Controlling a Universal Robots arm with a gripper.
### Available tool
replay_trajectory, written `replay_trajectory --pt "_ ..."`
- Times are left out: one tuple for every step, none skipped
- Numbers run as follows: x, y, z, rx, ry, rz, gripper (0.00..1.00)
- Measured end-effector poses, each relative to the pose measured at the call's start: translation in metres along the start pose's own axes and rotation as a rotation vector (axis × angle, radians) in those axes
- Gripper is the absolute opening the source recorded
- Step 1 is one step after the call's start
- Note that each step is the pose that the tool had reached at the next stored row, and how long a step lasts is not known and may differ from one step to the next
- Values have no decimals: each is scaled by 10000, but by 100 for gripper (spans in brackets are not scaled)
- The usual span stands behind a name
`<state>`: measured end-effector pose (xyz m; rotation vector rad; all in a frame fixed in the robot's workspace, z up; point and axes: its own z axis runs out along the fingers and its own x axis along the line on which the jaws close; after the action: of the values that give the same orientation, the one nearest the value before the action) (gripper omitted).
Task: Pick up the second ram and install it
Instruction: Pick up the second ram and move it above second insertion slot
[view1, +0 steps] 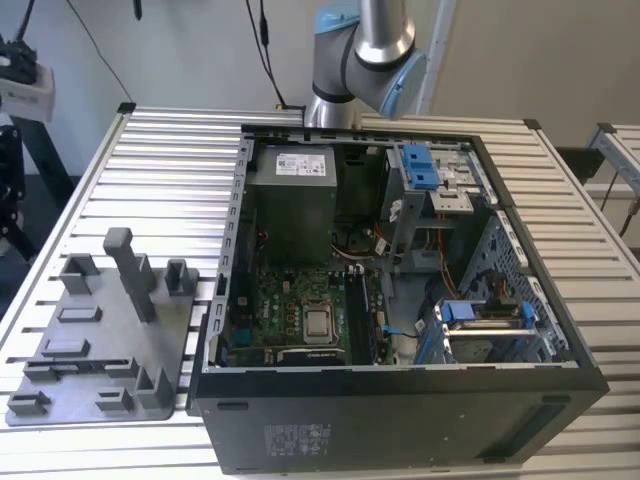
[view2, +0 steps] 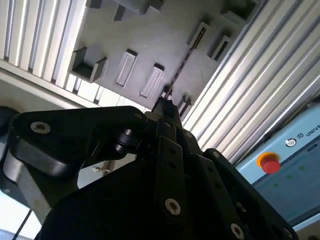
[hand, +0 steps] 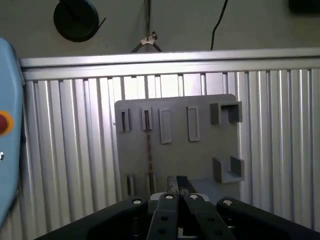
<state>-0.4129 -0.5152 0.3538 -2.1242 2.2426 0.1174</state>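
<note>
The second ram (hand: 148, 145) stands on its thin edge in a slot of the grey holder plate (hand: 200, 155), showing as a narrow dark line in both wrist views (view2: 182, 62). In the exterior view it is a thin dark strip (view1: 80, 365) near the plate's front edge. My gripper (hand: 176, 186) hangs well above the plate, close to one end of the stick and apart from it. Its black body (view2: 165, 105) points down at the plate. Nothing shows in its grasp.
The open computer case (view1: 400, 400) lies on the slatted aluminium table (view1: 170, 160), to the exterior view's right of the plate, with the green motherboard (view1: 300, 310) inside. Grey posts (view1: 128, 270) rise from the plate. A blue box with a red button (view2: 270, 163) sits nearby.
</note>
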Motion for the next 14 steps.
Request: replay_trajectory --pt "0 0 3 -14 3 -161 11" --pt "0 0 5 -29 7 -321 11" --pt "1 0 7 -44 11 -481 11" --pt "1 0 9 -55 13 -609 11" --pt "1 0 11 -65 15 -732 11" --pt "2 -1 12 -76 18 -848 11" --pt "5 -1 11 -83 22 -943 11" --pt "9 -1 12 -85 22 -973 11" --pt "9 -1 12 -85 21 -980 11" --pt "9 -1 12 -85 21 -981 11" --pt "9 -1 12 -84 21 -982 11" --pt "10 -1 14 -82 20 -983 11" --pt "10 -1 14 -82 20 -984 11" --pt "10 -1 14 -82 20 -984 11"
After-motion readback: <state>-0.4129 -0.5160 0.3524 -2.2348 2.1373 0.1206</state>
